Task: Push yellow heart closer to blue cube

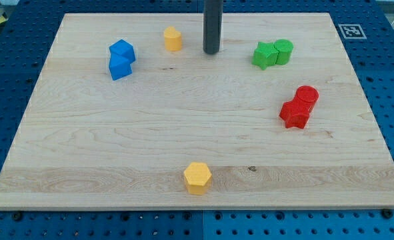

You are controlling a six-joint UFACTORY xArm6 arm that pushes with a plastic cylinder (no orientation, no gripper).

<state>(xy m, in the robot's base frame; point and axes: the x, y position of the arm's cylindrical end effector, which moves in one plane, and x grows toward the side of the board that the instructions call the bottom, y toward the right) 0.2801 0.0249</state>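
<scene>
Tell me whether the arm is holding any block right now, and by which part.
Nothing is held. My tip stands apart from every block, to the view's right of the yellow heart.

My straight dark rod comes down upright from the view's top edge, 1 plain shaft with no bend. My tip [212, 52] rests low in the upper middle of the view, touching nothing.

My tip [212, 52] sits just right of the yellow heart [173, 39]. The blue cube [119, 67] lies farther left. The yellow hexagon [197, 177] sits near the view's bottom.
</scene>
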